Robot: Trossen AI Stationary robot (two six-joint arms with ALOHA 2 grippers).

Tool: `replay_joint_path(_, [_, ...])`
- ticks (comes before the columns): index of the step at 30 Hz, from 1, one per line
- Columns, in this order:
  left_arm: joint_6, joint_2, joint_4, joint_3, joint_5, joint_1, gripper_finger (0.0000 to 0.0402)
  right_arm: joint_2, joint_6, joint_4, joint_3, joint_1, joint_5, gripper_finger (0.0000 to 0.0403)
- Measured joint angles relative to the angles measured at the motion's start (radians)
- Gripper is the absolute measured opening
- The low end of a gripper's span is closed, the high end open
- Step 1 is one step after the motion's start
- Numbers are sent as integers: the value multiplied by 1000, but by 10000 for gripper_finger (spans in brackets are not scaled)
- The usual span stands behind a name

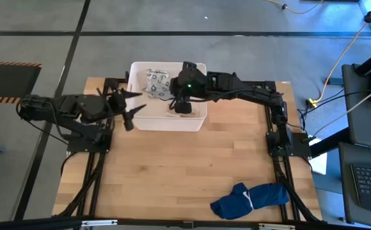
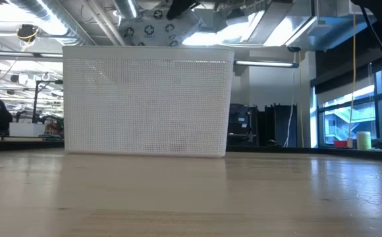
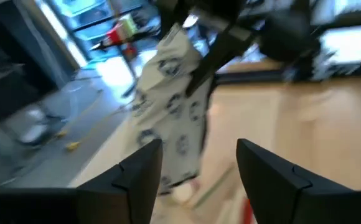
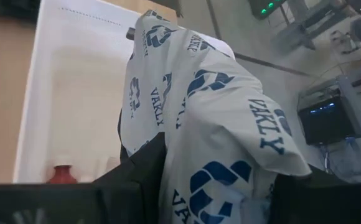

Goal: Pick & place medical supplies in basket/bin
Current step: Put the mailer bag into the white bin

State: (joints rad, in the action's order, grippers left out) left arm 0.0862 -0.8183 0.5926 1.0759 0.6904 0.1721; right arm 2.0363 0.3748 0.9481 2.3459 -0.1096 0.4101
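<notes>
Nearest thing: my right gripper fills the right wrist view, its two dark fingers clamped on a white soft packet printed with blue logos; the packet drapes over the fingers and hides their tips.
Right gripper place: above the middle of the white rectangular plastic tub, at the table's far edge.
Left gripper: my left gripper sits just beside the tub's left wall, fingers spread apart and holding nothing.
Packet from the left: it hangs beyond my open left fingers, pinched by the other arm.
Tub contents: a small red bottle lies on the floor; another printed packet shows at the far side.
Blue cloth bundle: near right of the table, well apart, not my job.
Risk one: the limp packet may cling to my right fingers on release and be dragged back out.
Risk two: it may drape across the rim and slide outside.
Risk three: my arms are close; a swing could clip the tub or each other.
</notes>
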Motion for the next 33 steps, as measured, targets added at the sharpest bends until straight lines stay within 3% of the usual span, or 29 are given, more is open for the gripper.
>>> replay_joint_path(3, [43,-49,29,28,5,-57,208,0,13,-17,0,12,7,177])
replay_joint_path(7, [64,-122,48,58,-69,-128,213,0,12,-22,0,21,-1,177])
replay_joint_path(14, [122,-229,55,131,-31,-181,224,4,2,-23,-1,36,3,177])
replay_joint_path(21, [133,-260,57,181,-16,-189,231,18,11,-29,-2,52,2,177])
replay_joint_path(27, [130,-290,86,181,-140,-215,231,23,29,-66,-2,65,-6,177])
replay_joint_path(33, [135,-300,84,180,-103,-224,231,23,41,-69,-2,71,7,177])
